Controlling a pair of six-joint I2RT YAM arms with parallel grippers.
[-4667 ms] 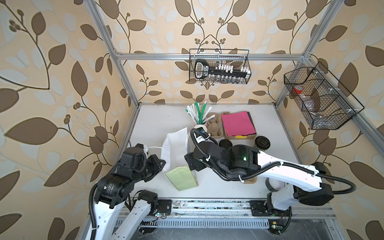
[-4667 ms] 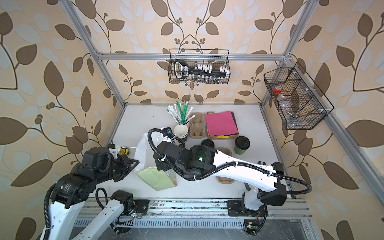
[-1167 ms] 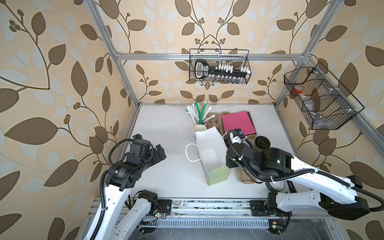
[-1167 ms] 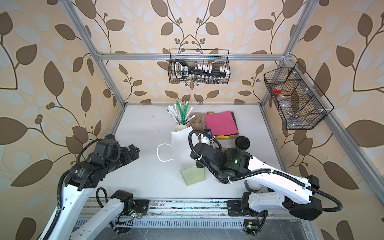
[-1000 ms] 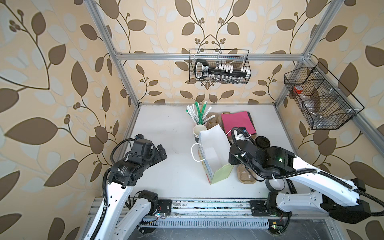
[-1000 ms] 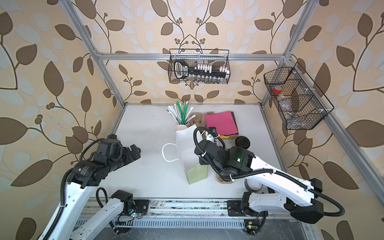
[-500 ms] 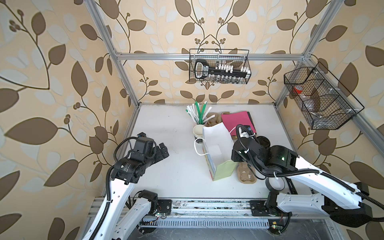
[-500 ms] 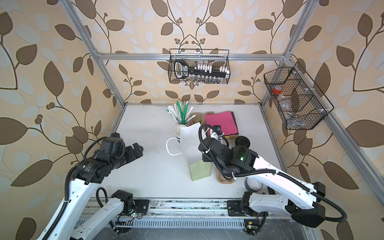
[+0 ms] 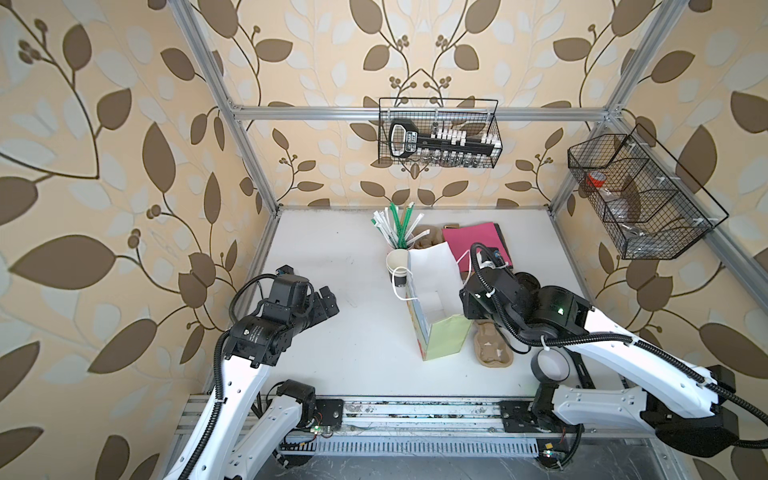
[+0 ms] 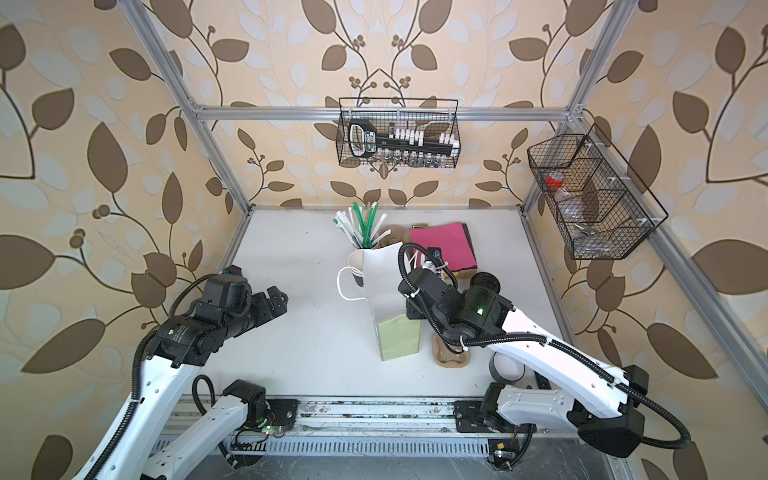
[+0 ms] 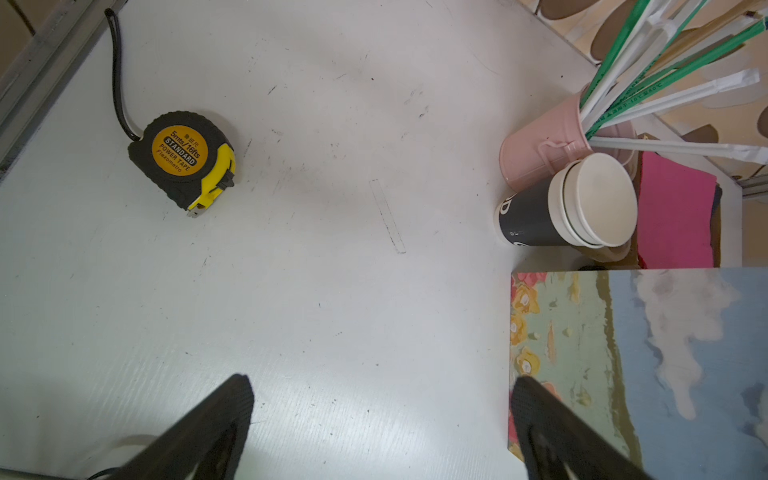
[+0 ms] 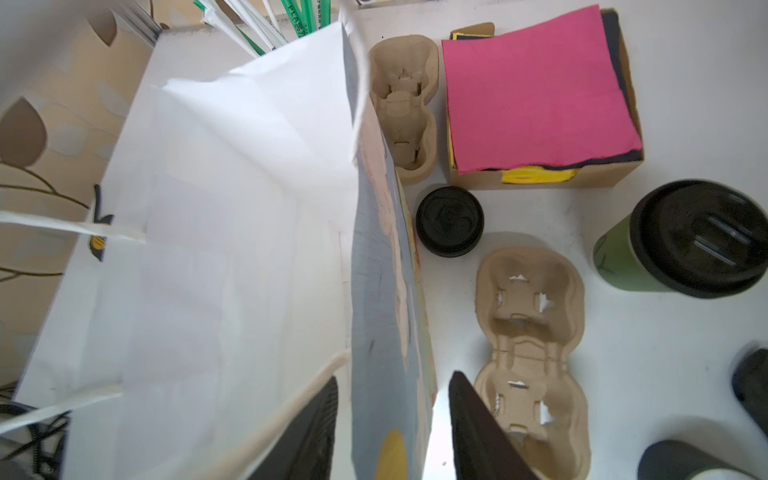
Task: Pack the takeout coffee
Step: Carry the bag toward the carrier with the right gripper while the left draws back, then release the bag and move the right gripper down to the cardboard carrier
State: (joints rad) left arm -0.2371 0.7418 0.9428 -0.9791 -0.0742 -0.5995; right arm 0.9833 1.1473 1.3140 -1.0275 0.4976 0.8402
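Note:
The takeout coffee (image 12: 681, 245), a green cup with a black lid, stands on the table right of the bag; in both top views only its lid (image 10: 484, 282) shows behind the right arm. The paper bag (image 9: 444, 336) (image 10: 399, 336) stands upright with its mouth open and nothing inside (image 12: 232, 249). My right gripper (image 12: 392, 382) is open and straddles the bag's right wall, one finger inside and one outside, with a gap on each side. My left gripper (image 11: 380, 386) (image 9: 328, 301) is open and holds nothing, over bare table left of the bag's painted side (image 11: 665, 353).
A pulp cup carrier (image 12: 532, 324) lies right of the bag, a loose black lid (image 12: 450, 220) beside it. Behind are another carrier (image 12: 403, 104), a napkin box (image 12: 536, 87), stacked cups (image 11: 582, 203) and a pink straw tin (image 11: 536, 153). A tape measure (image 11: 183, 158) lies far left.
The right gripper carried the bag right and back, stood it upright, then parted its jaws from the wall. The left arm crept slightly toward the bag.

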